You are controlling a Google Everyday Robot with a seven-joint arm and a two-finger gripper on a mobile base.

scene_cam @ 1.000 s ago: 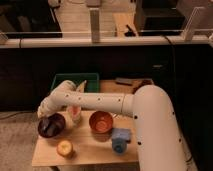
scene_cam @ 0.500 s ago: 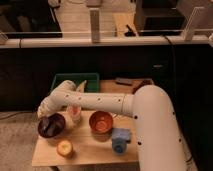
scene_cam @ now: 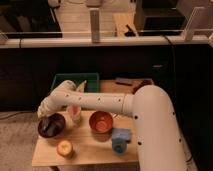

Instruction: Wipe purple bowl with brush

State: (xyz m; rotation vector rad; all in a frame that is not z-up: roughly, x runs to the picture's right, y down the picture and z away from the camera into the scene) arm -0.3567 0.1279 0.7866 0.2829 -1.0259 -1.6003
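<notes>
Reaching arm point(scene_cam: 95, 101): white, it stretches from the robot's bulky body on the right across the table to the purple bowl, and its far end bends down over that bowl.
Gripper point(scene_cam: 46, 118): at the arm's left tip, just above the purple bowl's left half and dipping toward its inside; it is shut, but whether it grips anything thin cannot be told.
Purple bowl point(scene_cam: 59, 128): round and dark, upright on the table's left side near the left edge, with its dark inside facing up.
Brush point(scene_cam: 49, 125): a small dark greyish-blue shape inside the purple bowl, right under the gripper; whether it touches the bowl's surface cannot be told.
Table point(scene_cam: 90, 152): light wood, it carries the purple bowl and everything else listed.
Orange bowl point(scene_cam: 101, 122): to the right of the purple bowl and apart from it, upright.
Pale cup point(scene_cam: 75, 113): between the purple bowl and the orange bowl, a little behind them and partly under the arm.
Yellow-red fruit point(scene_cam: 64, 148): in front of the purple bowl, near the table's front edge.
Light-blue cup point(scene_cam: 120, 139): to the front right of the purple bowl, beyond the orange bowl, beside the robot's body.
Green tray point(scene_cam: 64, 80): behind the purple bowl at the table's back edge, partly hidden by the arm.
</notes>
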